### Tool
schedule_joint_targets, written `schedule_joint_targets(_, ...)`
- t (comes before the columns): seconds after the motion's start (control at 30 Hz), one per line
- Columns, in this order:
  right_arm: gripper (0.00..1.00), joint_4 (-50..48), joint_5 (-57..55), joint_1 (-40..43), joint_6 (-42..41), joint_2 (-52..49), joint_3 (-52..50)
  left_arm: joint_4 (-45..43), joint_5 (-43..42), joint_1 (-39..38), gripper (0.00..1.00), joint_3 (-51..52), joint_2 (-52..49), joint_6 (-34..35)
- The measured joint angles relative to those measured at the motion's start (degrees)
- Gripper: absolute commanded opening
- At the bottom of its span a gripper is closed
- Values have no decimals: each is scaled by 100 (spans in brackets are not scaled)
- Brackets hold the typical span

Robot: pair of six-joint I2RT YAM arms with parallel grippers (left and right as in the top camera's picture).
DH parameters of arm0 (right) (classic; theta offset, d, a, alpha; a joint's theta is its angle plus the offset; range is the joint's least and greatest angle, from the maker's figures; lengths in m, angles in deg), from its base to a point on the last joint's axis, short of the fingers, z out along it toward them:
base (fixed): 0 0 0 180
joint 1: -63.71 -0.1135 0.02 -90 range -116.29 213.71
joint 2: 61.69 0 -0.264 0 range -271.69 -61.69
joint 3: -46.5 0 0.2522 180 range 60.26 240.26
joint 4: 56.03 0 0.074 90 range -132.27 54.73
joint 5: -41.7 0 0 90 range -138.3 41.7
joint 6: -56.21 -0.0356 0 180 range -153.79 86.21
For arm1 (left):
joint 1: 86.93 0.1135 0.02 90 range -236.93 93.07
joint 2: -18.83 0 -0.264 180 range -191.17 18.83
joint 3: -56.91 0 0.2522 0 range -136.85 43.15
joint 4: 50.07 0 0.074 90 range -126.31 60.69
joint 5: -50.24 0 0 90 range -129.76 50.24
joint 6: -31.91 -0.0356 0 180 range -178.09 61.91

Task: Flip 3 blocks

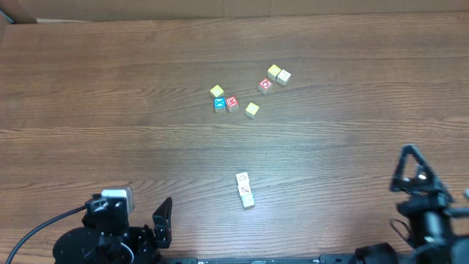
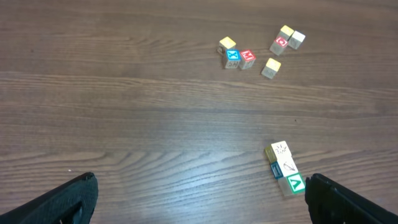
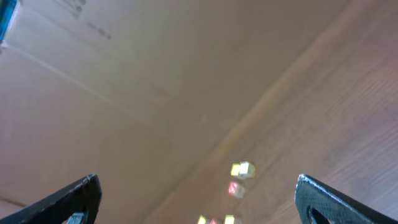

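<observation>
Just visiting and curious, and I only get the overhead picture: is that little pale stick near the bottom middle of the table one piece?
Observer: No. The left wrist view shows a row of three cubes, touching end to end.
Operator: All white?
Observer: The far cube and the middle cube have white tops with thin dark marks; the near cube has a teal-green top with a white letter.
Operator: Is the left claw holding anything?
Observer: No. The left gripper is open, its jaws wide apart, nothing between them.
</observation>
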Motion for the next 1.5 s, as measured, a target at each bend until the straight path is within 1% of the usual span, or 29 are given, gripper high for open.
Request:
schedule_joint_targets(0.1, 100, -905, 107, 74, -20, 503, -1198, 2, 0, 0, 100, 0, 0, -2)
schedule_joint_targets(0.2, 100, -1499, 201, 92, -15, 911, -1980, 0, 0, 0, 100, 0, 0, -2)
schedule_joint_targets(0.3, 100, -2177, 369, 111, 278, 1095, -2511, 2, 0, 0, 100, 0, 0, -2)
schedule_joint_targets(0.4, 100, -2649, 564, 111, 767, 1108, -2743, 2, 0, 0, 100, 0, 0, -2)
schedule_joint_targets(0.5, 100, -2732, 658, 111, 1246, 1113, -2889, 2, 0, 0, 100, 0, 0, -2)
schedule_joint_targets(0.67, 100, -2986, 704, 111, 1720, 1113, -3307, 2, 0, 0, 100, 0, 0, -2)
schedule_joint_targets(0.87, 100, -3340, 756, 111, 1897, 1115, -4004, 2, 0, 0, 100, 0, 0, -2)
schedule_joint_targets(0.97, 100, -3346, 774, 111, 1923, 1115, -4159, 2, 0, 0, 100, 0, 0, -2)
schedule_joint_targets(1.07, 100, -3440, 824, 111, 2135, 1117, -4225, 2, 0, 0, 100, 0, 0, -2)
schedule_joint_targets(1.17, 100, -3438, 949, 111, 2610, 1117, -4229, 2, 0, 0, 100, 0, 0, -2)
schedule_joint_targets(1.37, 100, -3440, 1130, 111, 3834, 1117, -4229, 2, 0, 0, 100, 0, 0, -2)
schedule_joint_targets(1.5, 100, -3440, 1130, 111, 4317, 1117, -4229, 2, 0, 0, 100, 0, 0, -2)
